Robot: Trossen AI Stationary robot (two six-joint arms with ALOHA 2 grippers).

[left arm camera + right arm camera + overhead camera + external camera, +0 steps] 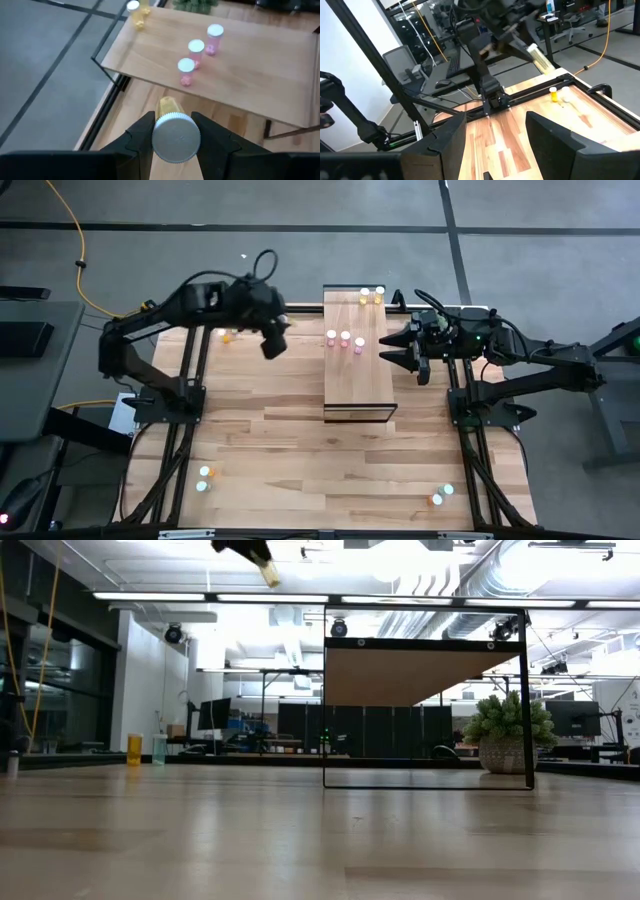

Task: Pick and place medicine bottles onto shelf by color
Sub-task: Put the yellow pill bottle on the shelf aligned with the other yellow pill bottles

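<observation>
left gripper (272, 340) is up in the air over the table, about 9 o'clock from the shelf (357, 380), and it's clamped on a yellow bottle (169, 107). in the left wrist view the two dark fingers (140, 137) squeeze it from both sides just under its white cap (175, 137), yellow body poking out past them. low view catches the same bottle way up at 12 o'clock, tilted, well clear of the tabletop (320, 840).

shelf runs lengthwise through the middle of the table, toward the far half. three pink bottles (345, 339) stand in a loose row on the board, and two yellow ones (371, 296) sit close together at its far end, roughly 12 o'clock from the pink group. all of them look upright.

off the shelf: one orange-ish bottle (228, 336) stands on the table at about 9 o'clock from the left gripper, a pair (205, 479) sits near the front left corner at 7 o'clock, and another pair (442, 496) near the front right at 5 o'clock. can't really tell the colours of those front ones.

right gripper (400, 348) hangs at 3 o'clock of the shelf, just beside its edge, fingers about half open with nothing between them.
</observation>
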